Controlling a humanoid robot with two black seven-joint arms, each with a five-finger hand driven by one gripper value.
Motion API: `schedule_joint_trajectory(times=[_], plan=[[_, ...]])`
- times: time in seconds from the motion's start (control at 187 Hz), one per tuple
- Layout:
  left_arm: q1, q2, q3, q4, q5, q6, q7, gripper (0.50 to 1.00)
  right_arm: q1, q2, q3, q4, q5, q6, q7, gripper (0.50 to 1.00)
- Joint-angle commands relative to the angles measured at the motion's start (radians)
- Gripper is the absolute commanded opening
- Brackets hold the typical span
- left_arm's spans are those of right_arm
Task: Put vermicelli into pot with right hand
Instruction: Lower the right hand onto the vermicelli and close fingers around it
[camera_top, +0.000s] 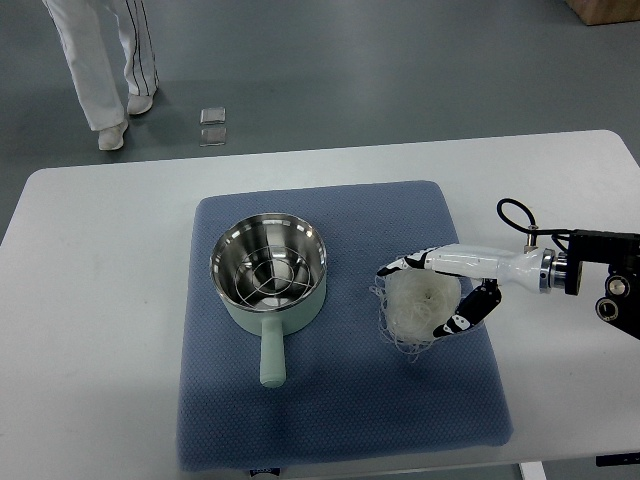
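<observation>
The vermicelli nest (418, 306), lying on the blue mat (340, 420) just right of the mint-green pot (270, 275), is being clasped by the right hand (447, 292), so a lift and leftward carry over the pot appear called for.

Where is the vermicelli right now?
The vermicelli lies on the blue mat, right of the pot, with the right hand curled around it.
</observation>
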Motion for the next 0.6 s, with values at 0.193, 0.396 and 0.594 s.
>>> schedule_joint_trajectory(times=[0.193,0.396,0.594], plan=[[0.000,0.000,0.000,0.000,0.000,0.000,-0.001,1.000,-0.015,0.018,-0.003,-0.006,-0.014,-0.024,-0.006,0.915],[0.000,0.000,0.000,0.000,0.000,0.000,0.001,1.000,-0.020,0.020,-0.014,-0.023,-0.031,-0.047,-0.012,0.895],[0.000,0.000,0.000,0.000,0.000,0.000,-0.001,1.000,-0.021,0.043,-0.014,-0.056,-0.051,-0.049,-0.012,0.829]])
